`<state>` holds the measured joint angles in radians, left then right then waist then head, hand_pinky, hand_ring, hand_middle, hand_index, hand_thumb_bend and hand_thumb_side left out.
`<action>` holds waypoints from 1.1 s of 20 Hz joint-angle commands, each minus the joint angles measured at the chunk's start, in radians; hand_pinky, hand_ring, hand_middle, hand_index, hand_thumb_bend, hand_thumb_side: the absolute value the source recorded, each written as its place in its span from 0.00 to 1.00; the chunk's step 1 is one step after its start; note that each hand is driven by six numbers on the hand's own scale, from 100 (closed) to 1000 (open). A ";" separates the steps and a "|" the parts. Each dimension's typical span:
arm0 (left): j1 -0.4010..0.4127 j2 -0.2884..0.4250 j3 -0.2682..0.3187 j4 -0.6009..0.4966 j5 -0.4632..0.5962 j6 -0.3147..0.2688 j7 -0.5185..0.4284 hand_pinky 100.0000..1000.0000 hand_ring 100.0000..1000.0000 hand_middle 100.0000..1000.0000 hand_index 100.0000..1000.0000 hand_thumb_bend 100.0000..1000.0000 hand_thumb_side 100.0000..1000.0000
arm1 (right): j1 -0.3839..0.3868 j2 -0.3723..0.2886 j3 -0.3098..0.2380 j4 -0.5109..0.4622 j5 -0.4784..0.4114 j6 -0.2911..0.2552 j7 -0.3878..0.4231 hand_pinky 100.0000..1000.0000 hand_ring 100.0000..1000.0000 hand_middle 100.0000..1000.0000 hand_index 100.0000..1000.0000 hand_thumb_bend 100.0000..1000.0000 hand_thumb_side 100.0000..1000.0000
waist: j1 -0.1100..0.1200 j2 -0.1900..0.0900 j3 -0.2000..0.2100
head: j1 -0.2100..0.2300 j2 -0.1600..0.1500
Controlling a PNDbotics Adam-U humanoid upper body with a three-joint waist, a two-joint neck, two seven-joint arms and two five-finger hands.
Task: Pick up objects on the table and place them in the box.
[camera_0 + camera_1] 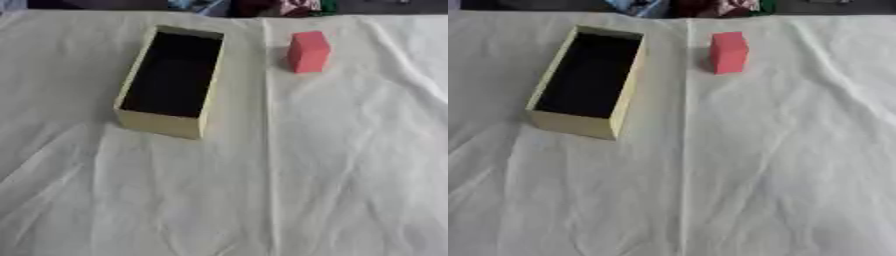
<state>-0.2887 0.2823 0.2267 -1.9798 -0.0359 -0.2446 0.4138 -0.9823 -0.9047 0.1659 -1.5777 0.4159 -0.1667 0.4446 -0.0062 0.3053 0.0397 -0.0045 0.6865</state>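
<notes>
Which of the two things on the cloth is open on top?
The yellow box, left of the red block. Its top is open, showing a dark inside; the block is solid and closed all round.

Box [163,123]: pale yellow outer walls, inside black. Block [308,51]: plain red-pink, no markings visible. Tablecloth [315,175]: plain off-white, unpatterned, with grey shading along its creases.

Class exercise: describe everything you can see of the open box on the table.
The box is a long, pale yellow rectangular carton, seemingly cardboard, with no lid and a dark inside in which nothing shows. It stands upright on the white cloth, slightly askew, left of centre. The red block stands apart to its right. Nothing but the cloth touches it.
</notes>
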 commanded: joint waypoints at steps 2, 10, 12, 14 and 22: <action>0.000 0.025 0.000 -0.020 0.006 0.001 -0.007 0.53 0.50 0.48 0.65 0.00 0.00 | -0.106 0.042 0.033 0.185 0.088 -0.103 0.175 0.81 0.83 0.88 0.87 0.00 0.36 | -0.015 -0.040 -0.001 | -0.004 0.010; 0.003 0.023 -0.006 -0.020 0.011 0.004 -0.014 0.53 0.50 0.48 0.65 0.00 0.00 | -0.255 0.182 0.057 0.496 0.270 -0.253 0.298 0.83 0.86 0.91 0.93 0.10 0.39 | -0.012 -0.045 -0.002 | -0.016 0.013; 0.004 0.022 -0.006 -0.020 0.012 0.004 -0.015 0.53 0.50 0.48 0.65 0.00 0.00 | -0.276 0.213 0.051 0.557 0.302 -0.274 0.311 0.83 0.86 0.91 0.96 0.10 0.37 | -0.011 -0.046 -0.003 | -0.019 0.014; 0.002 0.020 -0.007 -0.020 0.014 0.005 -0.017 0.53 0.50 0.48 0.65 0.00 0.00 | -0.291 0.241 0.045 0.607 0.323 -0.286 0.319 0.83 0.85 0.92 0.99 0.10 0.35 | -0.010 -0.045 -0.001 | -0.023 0.013; -0.004 0.012 -0.013 -0.020 0.021 0.006 -0.024 0.53 0.50 0.48 0.65 0.00 0.00 | -0.322 0.341 0.030 0.725 0.361 -0.303 0.353 0.80 0.80 0.96 1.00 0.22 0.24 | -0.008 -0.043 0.008 | -0.039 0.006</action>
<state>-0.2818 0.2815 0.2140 -1.9798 -0.0175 -0.2373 0.3953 -1.2761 -0.5598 0.2090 -0.8589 0.7642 -0.4155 0.7405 -0.0068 0.2970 0.0467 -0.0394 0.6932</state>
